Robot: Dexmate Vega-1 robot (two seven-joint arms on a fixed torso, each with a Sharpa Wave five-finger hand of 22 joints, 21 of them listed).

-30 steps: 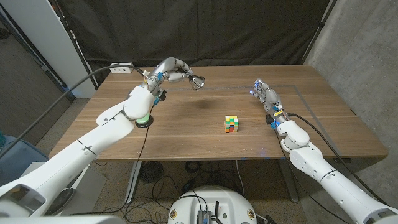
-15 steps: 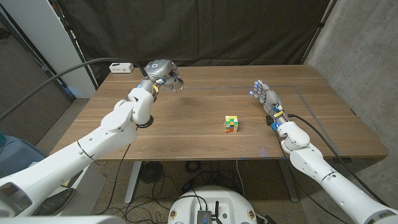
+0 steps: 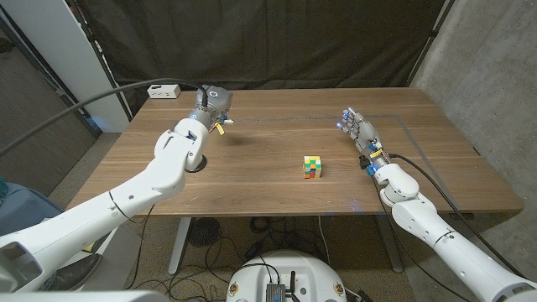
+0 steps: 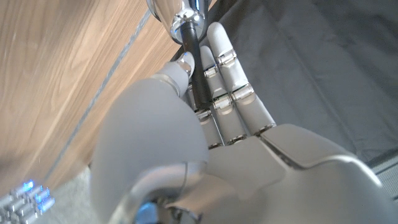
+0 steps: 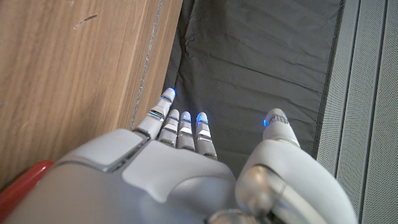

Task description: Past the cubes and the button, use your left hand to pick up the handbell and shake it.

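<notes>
Shaking under way, by the look of it — the left hand (image 3: 211,98) is raised over the far left part of the wooden table (image 3: 252,180), fingers (image 4: 233,81) wrapped round the dark handle of the handbell (image 4: 186,22). In the left wrist view the thumb presses the handle against the fingers and the shiny bell sits just past the fingertips. From the head view the bell itself is hidden behind the wrist.

Change over the last second: the bell showed plainly a second ago, held out toward the table's middle; half a second ago the wrist had rolled and the bell was tucked close; now the hand has swung further toward the left edge and turned the bell away. That reads as one swing of a shake — pickup done, shaking in progress.

The multicoloured cube (image 3: 312,167) sits near the table's middle, unmoved. The black button base (image 3: 195,164) lies under the left forearm. The white power strip (image 3: 164,91) sits at the far left edge. The right hand (image 3: 359,130) waits, fingers extended and apart, holding nothing, unchanged.
</notes>
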